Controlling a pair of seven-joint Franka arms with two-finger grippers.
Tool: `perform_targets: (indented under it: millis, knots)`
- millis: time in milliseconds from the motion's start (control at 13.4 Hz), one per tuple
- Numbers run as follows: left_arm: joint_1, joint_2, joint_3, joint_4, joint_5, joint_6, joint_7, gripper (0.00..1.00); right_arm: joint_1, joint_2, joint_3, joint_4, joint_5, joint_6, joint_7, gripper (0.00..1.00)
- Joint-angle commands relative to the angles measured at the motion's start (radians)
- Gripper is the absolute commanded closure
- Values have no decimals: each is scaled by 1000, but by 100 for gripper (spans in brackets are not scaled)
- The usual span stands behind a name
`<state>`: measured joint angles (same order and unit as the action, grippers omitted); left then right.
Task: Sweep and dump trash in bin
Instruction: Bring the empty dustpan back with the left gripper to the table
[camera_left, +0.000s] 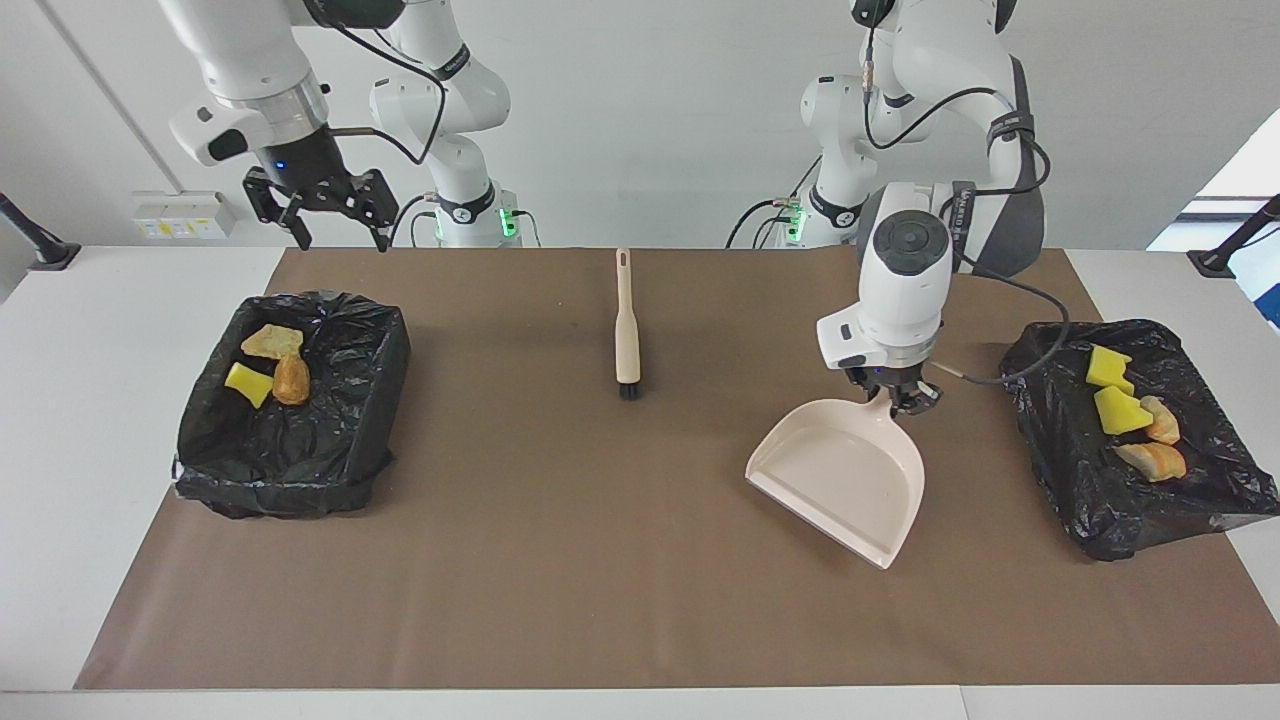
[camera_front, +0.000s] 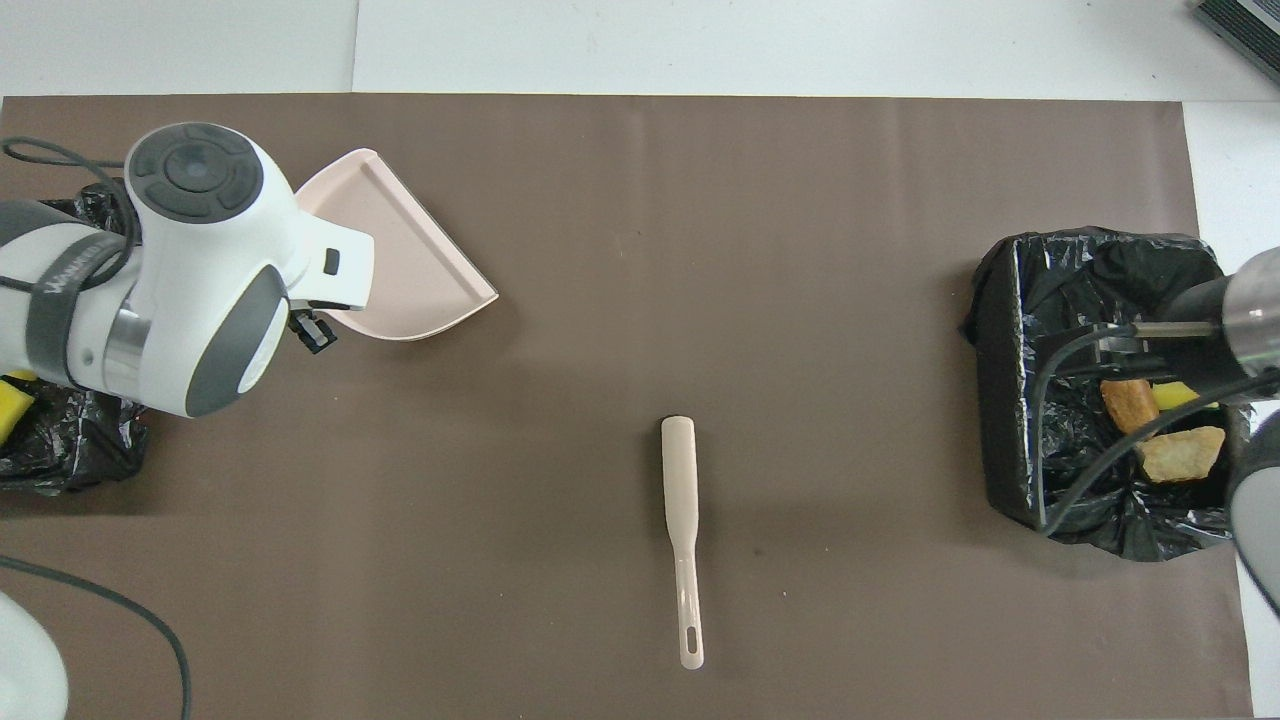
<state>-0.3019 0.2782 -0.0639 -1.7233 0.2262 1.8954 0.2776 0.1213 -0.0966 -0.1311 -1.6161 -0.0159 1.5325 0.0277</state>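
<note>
My left gripper (camera_left: 893, 399) is shut on the handle of the pale pink dustpan (camera_left: 838, 480), which is empty and tilts with its lip low over the brown mat (camera_left: 600, 520). In the overhead view the left arm covers the handle, and the dustpan (camera_front: 405, 255) sticks out past it. Trash lies in both black-lined bins. Yellow and orange-brown pieces (camera_left: 1125, 420) sit in the bin (camera_left: 1100, 510) at the left arm's end. Three scraps (camera_left: 270, 368) sit in the bin (camera_left: 290, 450) at the right arm's end. My right gripper (camera_left: 318, 208) hangs open and empty, high over that bin.
A beige hand brush (camera_left: 627, 330) lies on the mat between the two arms, bristles pointing away from the robots; it also shows as the brush (camera_front: 682, 530) from above. A white table edge (camera_left: 120, 400) borders the mat. A cable (camera_left: 1010, 375) trails from the left arm.
</note>
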Motion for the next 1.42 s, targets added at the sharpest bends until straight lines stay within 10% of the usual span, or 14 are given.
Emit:
perform_targets:
  millis: [0,299,747,1345]
  knots:
    - [-95,35,22,36,-86,22,-215,100,-37,12,-4,25,-15,-28,-52,0]
    - [-187,110,22,118,-203,31,-520,100,-40,-2,-5,7,-6,-37,-45,0]
    - [-312,427,33,572,-229,-58,-782,100,-42,-6,-5,4,4,-52,-42,0]
    - [-353,452,22,554,-237,20,-819,99,-58,-11,2,10,2,-94,-45,0]
